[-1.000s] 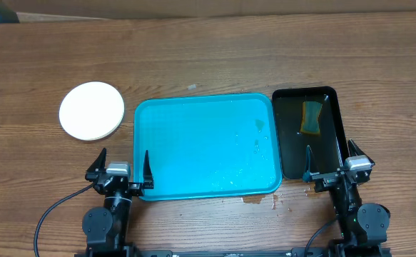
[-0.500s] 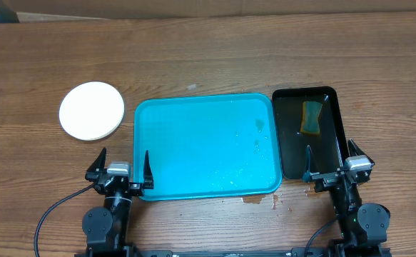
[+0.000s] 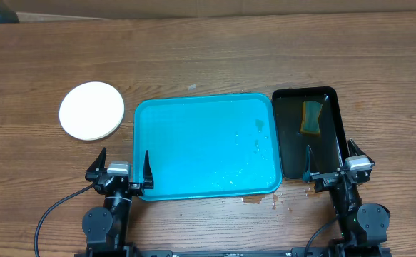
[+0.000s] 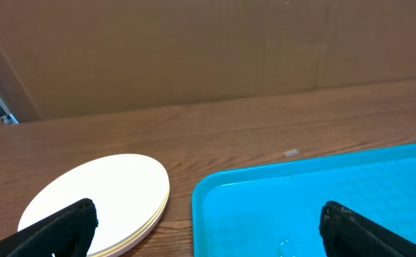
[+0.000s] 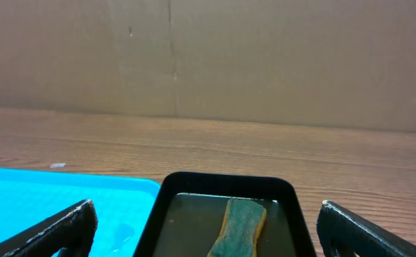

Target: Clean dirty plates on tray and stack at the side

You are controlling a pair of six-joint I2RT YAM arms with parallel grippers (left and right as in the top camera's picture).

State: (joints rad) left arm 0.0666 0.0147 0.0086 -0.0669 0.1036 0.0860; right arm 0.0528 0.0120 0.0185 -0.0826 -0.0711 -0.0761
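Observation:
The plates (image 3: 91, 111) lie stacked on the wood table left of the turquoise tray (image 3: 193, 143), a white one on top; in the left wrist view the plates (image 4: 100, 200) show a pale yellow edge lower in the stack. The tray (image 4: 300, 207) holds no plates, only water drops and a small smear. My left gripper (image 3: 121, 170) stands open at the tray's near left corner, holding nothing. My right gripper (image 3: 330, 166) stands open at the near end of the black tray, also holding nothing. Both sets of fingers (image 4: 58, 232) (image 5: 58, 232) frame the wrist views wide apart.
A narrow black tray (image 3: 330, 153) with shallow water sits right of the turquoise tray, a green and yellow sponge (image 3: 311, 117) lying in it; the sponge (image 5: 237, 225) shows ahead of the right gripper. A brown spill (image 3: 259, 199) marks the table by the tray's near edge. A cardboard wall (image 5: 208, 57) stands behind.

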